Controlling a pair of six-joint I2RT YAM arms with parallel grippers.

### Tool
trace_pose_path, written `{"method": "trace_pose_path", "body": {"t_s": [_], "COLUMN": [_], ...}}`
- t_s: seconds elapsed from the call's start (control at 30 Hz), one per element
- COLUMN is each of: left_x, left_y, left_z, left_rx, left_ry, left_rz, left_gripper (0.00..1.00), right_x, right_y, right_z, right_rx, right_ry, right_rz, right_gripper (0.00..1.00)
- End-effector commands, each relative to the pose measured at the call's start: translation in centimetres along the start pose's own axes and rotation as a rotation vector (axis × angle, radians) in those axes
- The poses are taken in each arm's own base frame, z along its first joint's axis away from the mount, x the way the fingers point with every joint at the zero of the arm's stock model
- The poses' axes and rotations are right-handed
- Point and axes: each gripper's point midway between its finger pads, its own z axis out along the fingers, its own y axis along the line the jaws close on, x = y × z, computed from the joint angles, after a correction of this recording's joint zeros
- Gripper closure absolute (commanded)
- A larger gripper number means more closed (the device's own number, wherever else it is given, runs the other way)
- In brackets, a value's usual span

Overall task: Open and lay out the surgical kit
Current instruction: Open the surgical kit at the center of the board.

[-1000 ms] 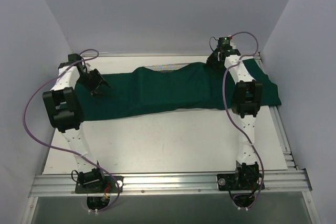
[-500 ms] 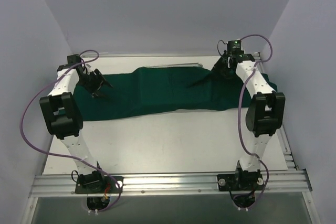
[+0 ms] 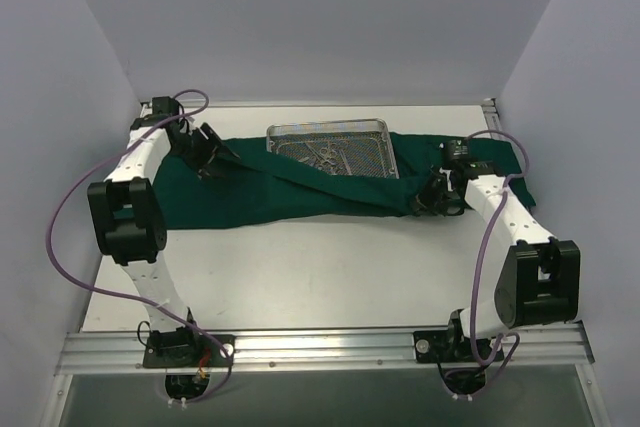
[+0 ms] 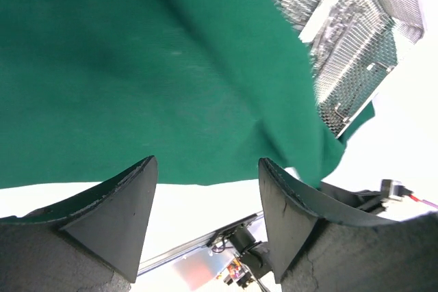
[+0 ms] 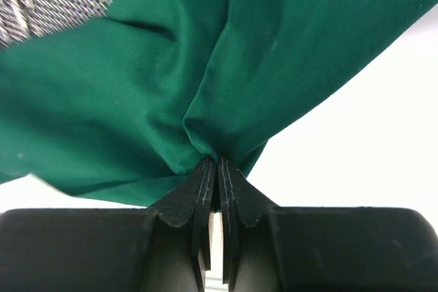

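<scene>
The dark green cloth wrap (image 3: 300, 187) lies across the far half of the table. Its flap is pulled toward the near side, so the silver wire-mesh tray (image 3: 330, 147) shows at the back centre with slim steel instruments (image 3: 322, 156) inside. My right gripper (image 3: 428, 199) is shut on a pinched fold of the cloth (image 5: 205, 100) at the cloth's near right edge. My left gripper (image 3: 212, 159) is open and empty, just above the cloth's left part (image 4: 137, 66). The tray's mesh corner (image 4: 349, 52) shows in the left wrist view.
White walls close in on both sides and the back. Aluminium rails (image 3: 320, 347) with both arm bases run along the near edge. A bare white tabletop (image 3: 320, 267) lies between the cloth and the rails.
My right gripper has pulled the cloth flap from the far right down toward the near side, uncovering the mesh tray. My left gripper has shifted slightly farther back and right over the cloth.
</scene>
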Motion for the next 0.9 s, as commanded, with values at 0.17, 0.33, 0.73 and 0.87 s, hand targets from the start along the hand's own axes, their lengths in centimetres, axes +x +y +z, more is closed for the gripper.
{"method": "trace_pose_path", "body": {"t_s": [0.17,0.33,0.73,0.87], "left_x": [-1.0,0.6,-1.5,-2.2], "left_y": [-5.5,-5.6,-2.7,-1.9], "left_z": [0.4,2.1,1.9,3.0], "left_rx": [0.034,-0.005,-0.103,-0.123], "left_ry": [-0.050,-0.012,-0.075,-0.066], "left_rz": [0.019,0.054,0.159,0.170], "left_gripper": [0.29,0.29,0.29,0.29], "right_x": [1.5,-3.4,-11.9,-12.7], "right_y": [-0.1,3.2,5.6,4.5], "right_z": [-0.4,-2.8,-1.5,0.7], "right_rx": [-0.018,-0.050,0.030,0.153], "right_ry": [0.052,-0.062,-0.161,-0.114], "right_rz": [-0.036,-0.070,-0.106,-0.078], "right_gripper": [0.66,0.37,0.24,0.24]}}
